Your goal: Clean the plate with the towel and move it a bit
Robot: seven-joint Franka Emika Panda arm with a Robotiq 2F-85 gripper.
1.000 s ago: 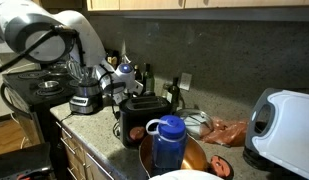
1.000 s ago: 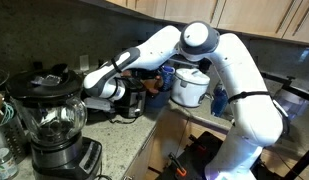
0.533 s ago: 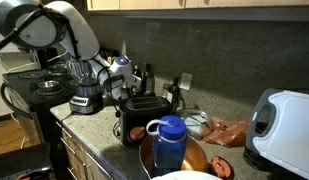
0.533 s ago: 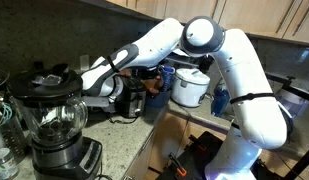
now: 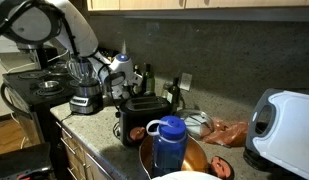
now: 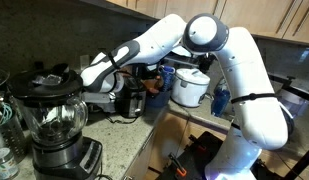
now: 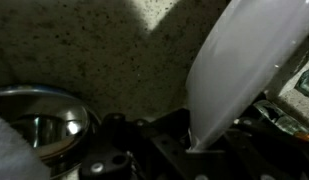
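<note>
The gripper [image 7: 204, 152] looks pinched on the rim of the plate [image 7: 239, 70], holding it tilted above the speckled counter [image 7: 84, 50] near the black toaster [image 5: 144, 108], presumably ready to shift it.

Speckled granite countertop [image 5: 91, 121], dark stone backsplash [image 5: 224, 50], wooden upper cabinets [image 6: 282, 18].

Wrist view: plate [image 7: 234, 70] blurred, cut off at the top edge. Gripper [image 7: 194, 150] a dark blur, jaws unreadable. Above the toaster [image 5: 144, 110], gripper too small to tell. White appliance [image 5: 284, 125], well apart from toaster, cropped at picture's edge.
</note>
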